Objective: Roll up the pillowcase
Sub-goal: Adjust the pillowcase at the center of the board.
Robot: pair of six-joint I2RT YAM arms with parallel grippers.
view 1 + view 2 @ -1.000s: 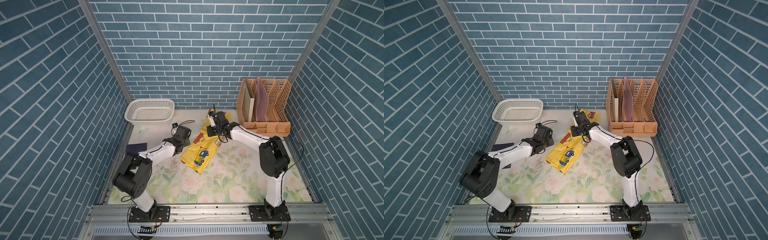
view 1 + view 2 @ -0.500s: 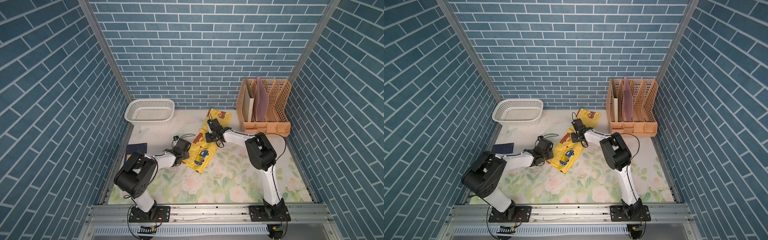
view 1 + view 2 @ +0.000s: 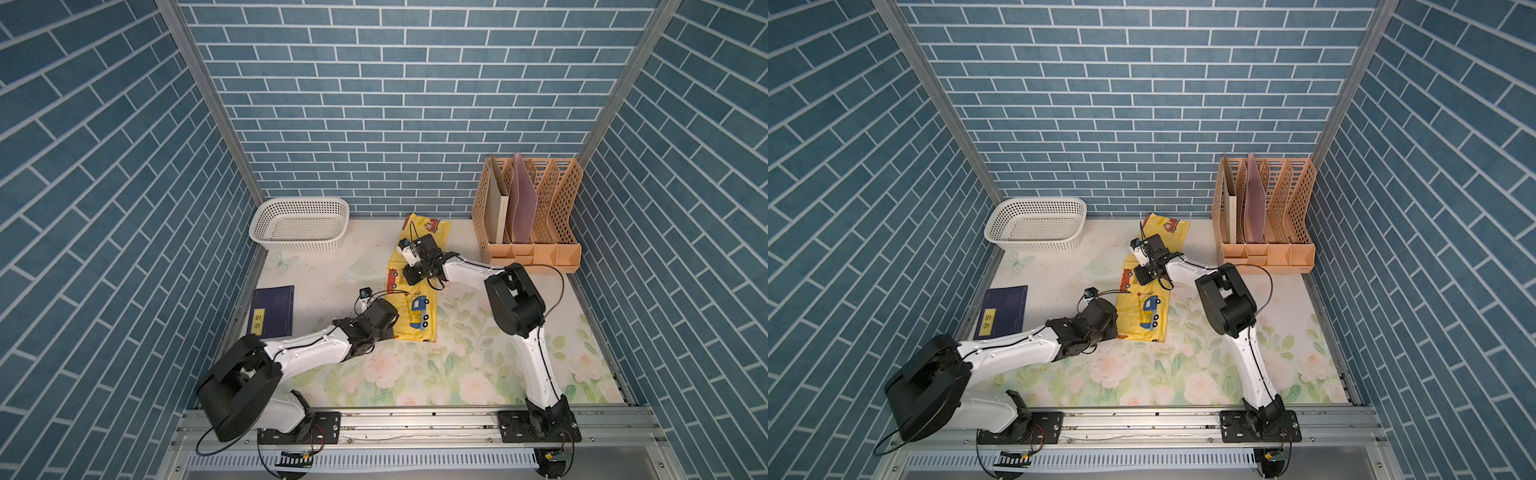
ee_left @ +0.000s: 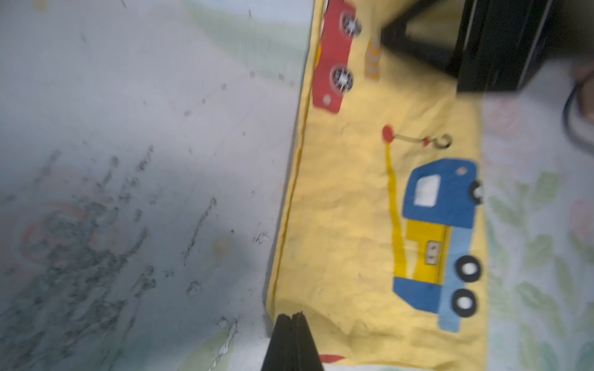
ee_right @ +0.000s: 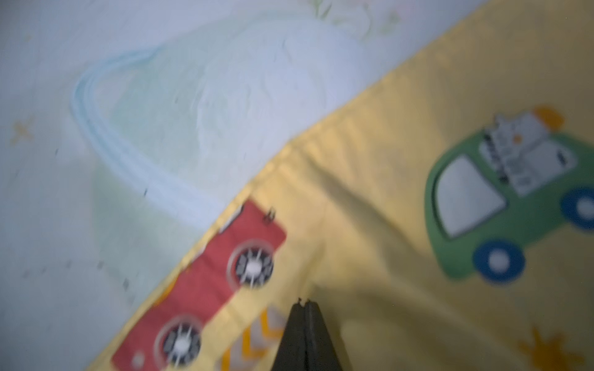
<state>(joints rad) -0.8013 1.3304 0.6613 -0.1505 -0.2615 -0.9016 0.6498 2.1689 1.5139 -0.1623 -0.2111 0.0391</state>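
Site: robot test cell, lab-type, dressed as a home corner.
Evidence, rig:
- 3 wall panels (image 3: 395,104) w/ blue-brick print
- bare alu posts (image 3: 216,108) at the back corners
- alu rail (image 3: 415,419) along the front edge
- my L arm base (image 3: 297,430) and R arm base (image 3: 540,428) bolted onto the rail, wiring exposed
- small cam (image 3: 365,293) on my L wrist

Evidence, home dressing:
- floral cover on the tabletop (image 3: 457,374)
- white plastic basket (image 3: 299,243)
- peach file rack (image 3: 536,254) w/ folders
- dark blue notebook (image 3: 272,309)
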